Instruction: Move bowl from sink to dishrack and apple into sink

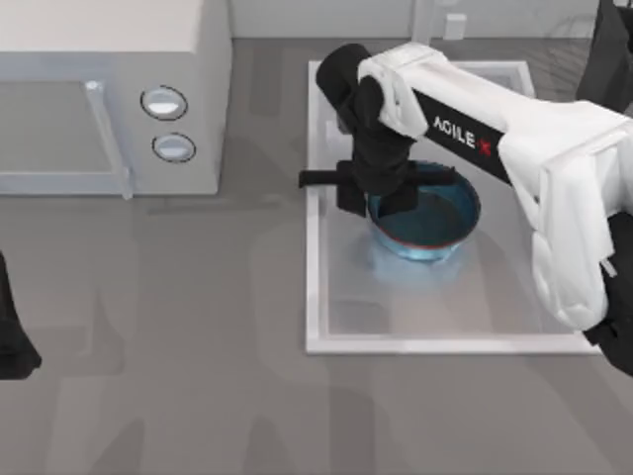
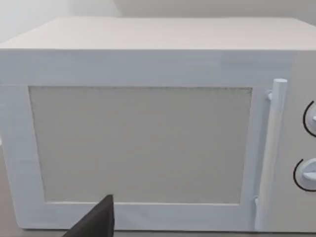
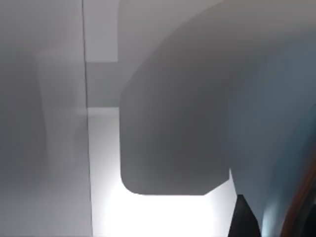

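Right gripper (image 1: 388, 198) at the bowl (image 1: 435, 223) rim in the sink (image 1: 425, 344) (finger state cannot be told, probably straddling); seat the rim fully, then lift straight.

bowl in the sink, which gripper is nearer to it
Right. The right gripper sits at the left rim of the bowl in the sink; the left gripper is parked at the table's far left edge.

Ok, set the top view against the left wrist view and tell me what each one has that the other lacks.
Top view alone: the sink at the table's right, the blue bowl inside it, and the right pincer down at the bowl's left rim. Left wrist view alone: the microwave's door front, seen head-on, with a dark tip of the left pincer before it. Both share the microwave, its handle and two knobs.
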